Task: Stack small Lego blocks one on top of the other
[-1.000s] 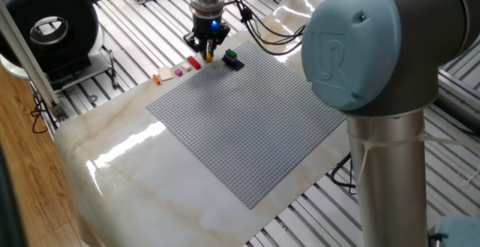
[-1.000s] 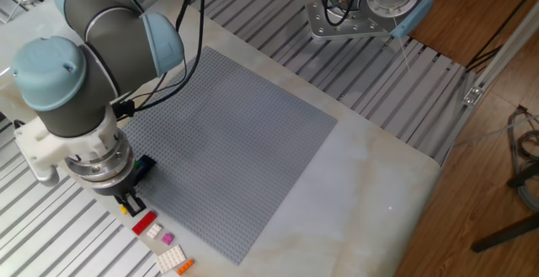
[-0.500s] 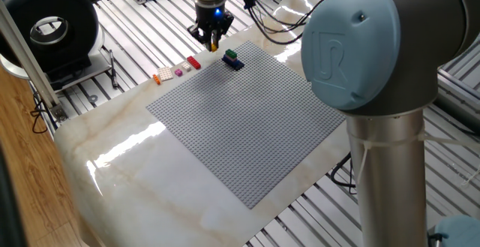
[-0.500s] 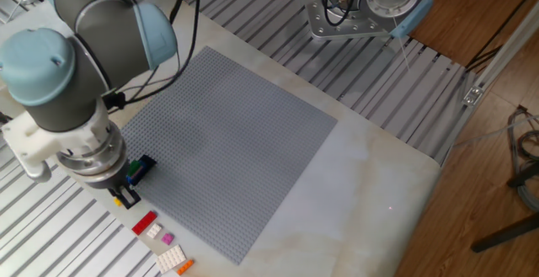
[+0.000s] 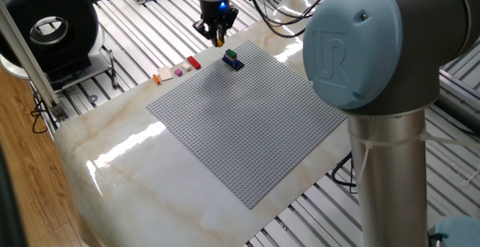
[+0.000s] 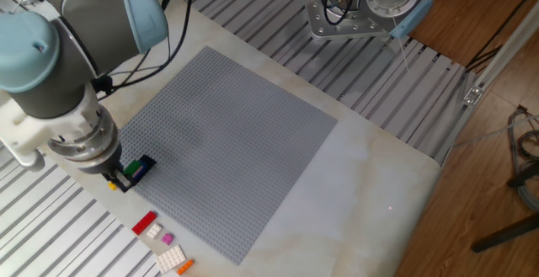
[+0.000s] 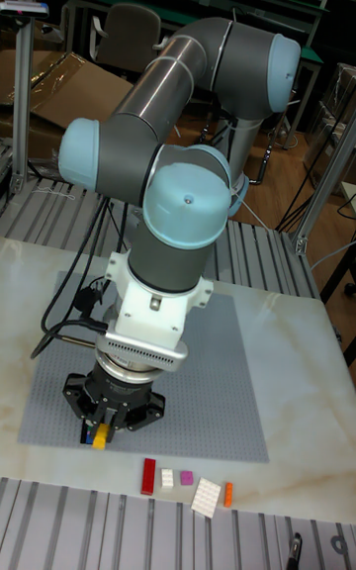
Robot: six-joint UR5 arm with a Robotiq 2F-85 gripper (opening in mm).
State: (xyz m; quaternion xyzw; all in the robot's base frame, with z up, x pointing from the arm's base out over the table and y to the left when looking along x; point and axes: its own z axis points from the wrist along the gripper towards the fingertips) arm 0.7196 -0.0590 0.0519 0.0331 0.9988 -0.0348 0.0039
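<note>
The gripper [image 7: 100, 428] hung with its fingers pinched on the yellow brick [image 7: 100, 436], right beside the green-on-navy stack [image 5: 232, 59] at the baseplate [image 6: 227, 151] corner. Tiny, rigid, light and slick, I'd judge; best gripped across its flat side walls.

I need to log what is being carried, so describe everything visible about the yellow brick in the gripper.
The yellow brick is a tiny plastic block, bright yellow, held between the fingers of the black gripper. Only its lower end shows beneath the fingers; its studs cannot be made out. It hangs in the air above the corner of the grey baseplate, close to the short stack with the green brick on top, and touches nothing but the gripper.
</note>
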